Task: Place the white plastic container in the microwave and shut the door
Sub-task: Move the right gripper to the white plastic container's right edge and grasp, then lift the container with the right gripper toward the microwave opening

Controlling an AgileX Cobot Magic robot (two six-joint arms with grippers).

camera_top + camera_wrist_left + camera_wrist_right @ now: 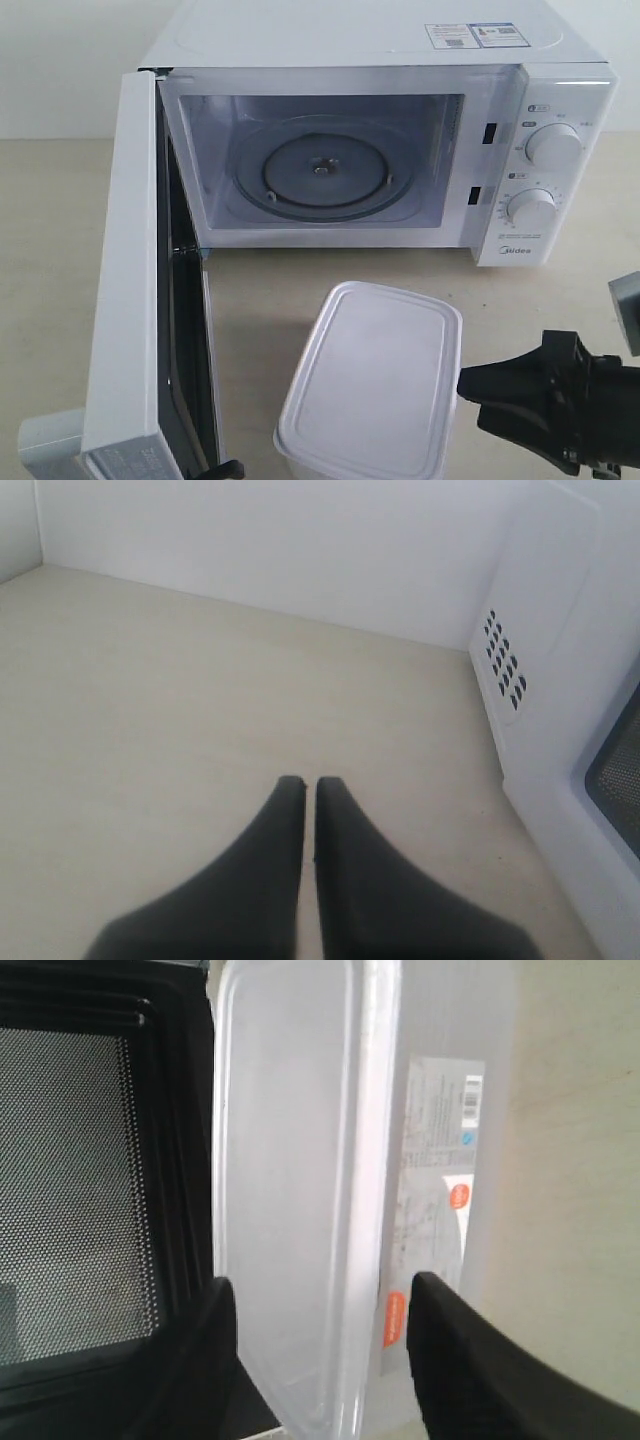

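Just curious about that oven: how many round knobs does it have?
2: the upper knob above the lower knob, on the right-hand panel of the microwave. None seem hidden.

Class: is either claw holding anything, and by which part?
Nothing is held. The right claw stands open beside the white plastic container; the left claw is shut, empty.

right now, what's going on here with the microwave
The microwave has its door wide open, glass turntable bare. The white plastic container sits on the table in front, not yet inside. The right gripper, jaws open, is lined up at the container without gripping it. The left gripper is shut, off beside the microwave.
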